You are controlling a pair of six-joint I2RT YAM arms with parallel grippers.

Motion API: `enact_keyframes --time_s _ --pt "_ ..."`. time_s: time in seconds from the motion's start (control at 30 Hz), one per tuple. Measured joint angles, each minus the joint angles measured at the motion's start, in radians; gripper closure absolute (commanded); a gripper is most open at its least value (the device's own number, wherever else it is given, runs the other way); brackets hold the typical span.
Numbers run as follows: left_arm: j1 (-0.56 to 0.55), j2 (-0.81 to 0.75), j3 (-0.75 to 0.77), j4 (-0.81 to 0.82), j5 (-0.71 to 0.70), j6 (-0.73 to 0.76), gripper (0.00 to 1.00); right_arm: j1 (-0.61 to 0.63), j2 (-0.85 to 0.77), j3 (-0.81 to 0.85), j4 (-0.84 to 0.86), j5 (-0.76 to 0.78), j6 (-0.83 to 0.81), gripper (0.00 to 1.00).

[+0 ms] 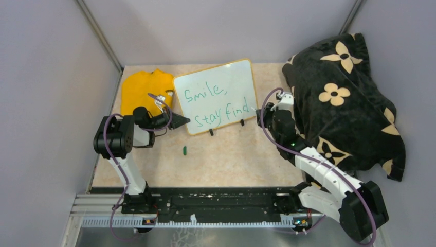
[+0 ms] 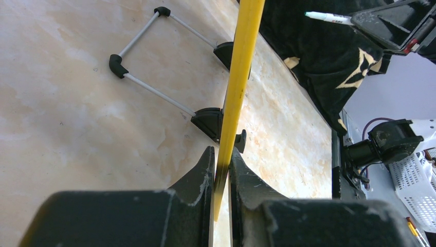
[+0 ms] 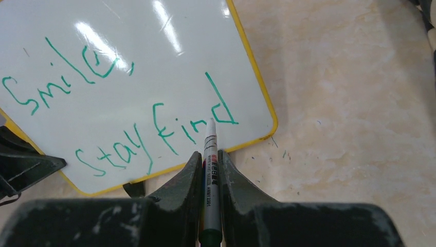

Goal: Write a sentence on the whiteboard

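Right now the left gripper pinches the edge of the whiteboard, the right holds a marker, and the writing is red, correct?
The writing is green, not red, per the right wrist view. The left gripper pinches the edge of the whiteboard; the right gripper holds the marker.

Yellow cloth (image 1: 140, 90) lying flat at the far left of the desk (image 1: 231, 164), back near the wall. Big black blanket with cream flower print (image 1: 349, 98) heaped on the right side, spilling past the desk's right edge. Small green cap (image 1: 185, 150) lying alone on bare desk, left of centre, well apart from both cloth and blanket. Desk top is beige, marble-look, with a few tiny dark specks showing in the right wrist view. Plain grey walls on three sides. White perforated basket (image 2: 414, 185) sits beyond the desk edge in the left wrist view, contents unclear.
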Motion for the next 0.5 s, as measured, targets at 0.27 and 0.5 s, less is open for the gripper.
enact_keyframes --time_s 0.27,0.5 --pt "0.0 0.0 0.0 0.0 0.0 0.0 1.0 -0.002 -0.005 -0.092 0.013 0.058 0.045 1.0" --pt "0.0 0.0 0.0 0.0 0.0 0.0 1.0 -0.034 0.024 -0.111 0.083 0.073 0.109 1.0"
